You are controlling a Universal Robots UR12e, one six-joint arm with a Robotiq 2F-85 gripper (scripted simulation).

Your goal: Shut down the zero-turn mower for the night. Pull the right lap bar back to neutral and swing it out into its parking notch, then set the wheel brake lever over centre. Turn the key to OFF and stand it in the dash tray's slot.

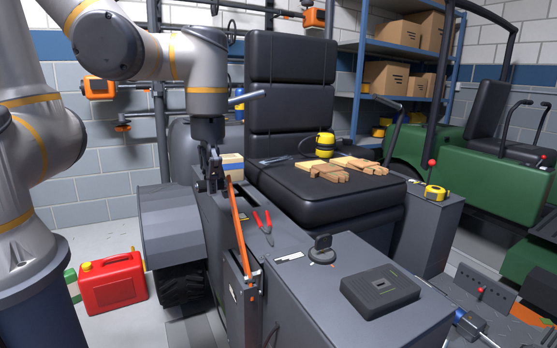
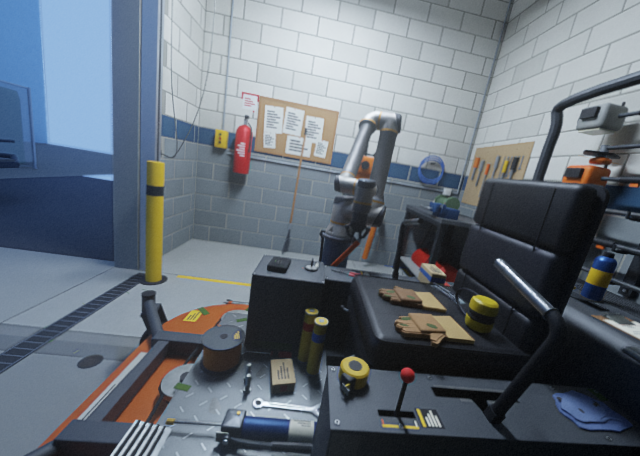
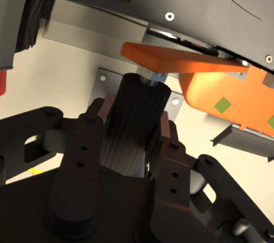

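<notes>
My gripper [image 1: 211,184] [image 3: 133,119] hangs at the mower's left side panel, closed around the black ribbed grip [image 3: 135,122] at the top of the orange wheel brake lever [image 1: 238,229] [image 3: 179,58]. The lever leans back from its pivot bracket [image 1: 252,281] at the front of the panel. The key [image 1: 322,243] stands in the ignition switch on the dash. The dash tray [image 1: 379,290] with its slot lies nearer the front. A lap bar [image 1: 391,130] [image 2: 522,337] rises beside the seat on the far side.
A red fuel can [image 1: 112,281] stands on the floor beside the rear wheel [image 1: 181,283]. Red-handled pliers [image 1: 264,223] lie on the panel by the lever. Gloves [image 1: 341,169] and a yellow ear defender [image 1: 325,145] sit on the seat. A small box [image 1: 233,166] sits behind my gripper.
</notes>
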